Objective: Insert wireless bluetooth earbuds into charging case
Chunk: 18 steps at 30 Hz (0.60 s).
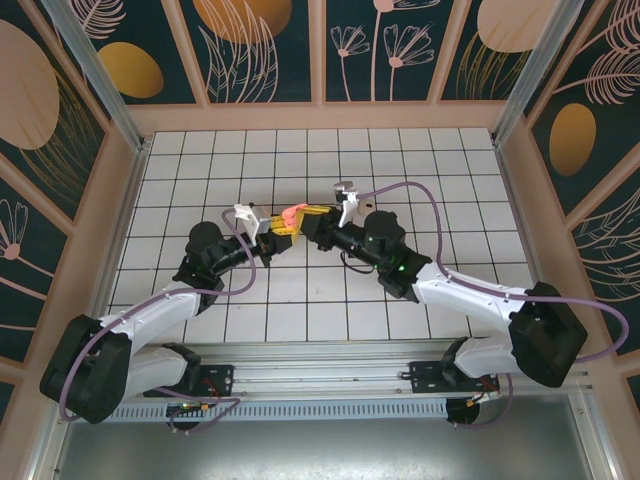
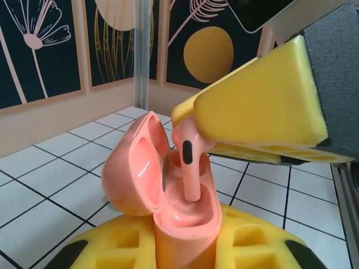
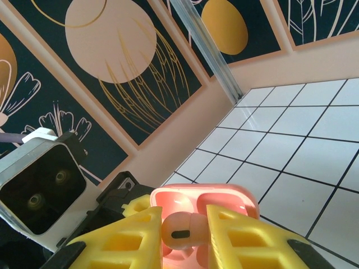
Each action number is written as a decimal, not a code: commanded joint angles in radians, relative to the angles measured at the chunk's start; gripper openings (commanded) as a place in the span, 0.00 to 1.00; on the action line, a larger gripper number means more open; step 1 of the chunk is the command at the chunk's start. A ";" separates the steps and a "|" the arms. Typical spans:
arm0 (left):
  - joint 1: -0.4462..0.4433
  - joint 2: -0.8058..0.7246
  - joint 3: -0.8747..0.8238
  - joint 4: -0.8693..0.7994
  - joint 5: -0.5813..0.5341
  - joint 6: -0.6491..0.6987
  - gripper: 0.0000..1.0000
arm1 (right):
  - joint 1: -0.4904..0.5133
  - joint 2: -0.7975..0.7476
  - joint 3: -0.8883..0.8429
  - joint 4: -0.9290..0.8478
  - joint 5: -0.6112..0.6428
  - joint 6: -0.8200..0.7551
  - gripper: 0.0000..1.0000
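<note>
Earbud (image 2: pixel 188 162), salmon-pink, is pinched by its head in the right gripper (image 3: pixel 184 231), whose jaws are narrowed onto it. The stem points straight down, tip inside the open body of the charging case (image 2: pixel 185 218). Left gripper (image 2: pixel 185 249) is clamped tight on the case from below, held above the tiled table (image 1: pixel 330 310), lid swung aside (clear of the stem). Stem and socket axes look roughly aligned, so the next move is probably a short push along the stem.

No writing, label, brand, number or sign is legible on anything in view.
</note>
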<state>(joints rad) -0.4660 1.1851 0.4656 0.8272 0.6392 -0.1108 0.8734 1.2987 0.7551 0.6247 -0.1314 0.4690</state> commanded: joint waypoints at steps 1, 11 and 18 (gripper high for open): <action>-0.003 -0.013 0.035 0.087 -0.019 -0.015 0.12 | 0.009 -0.038 -0.022 -0.029 0.029 -0.021 0.24; -0.006 -0.031 0.033 0.091 -0.015 0.027 0.12 | 0.013 -0.028 -0.007 -0.057 0.021 -0.025 0.24; -0.016 -0.049 0.043 0.022 -0.025 0.117 0.12 | 0.021 -0.009 0.034 -0.102 0.018 -0.046 0.24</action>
<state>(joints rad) -0.4713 1.1706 0.4698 0.8242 0.6174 -0.0589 0.8799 1.2751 0.7586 0.5789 -0.1280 0.4515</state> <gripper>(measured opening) 0.198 0.238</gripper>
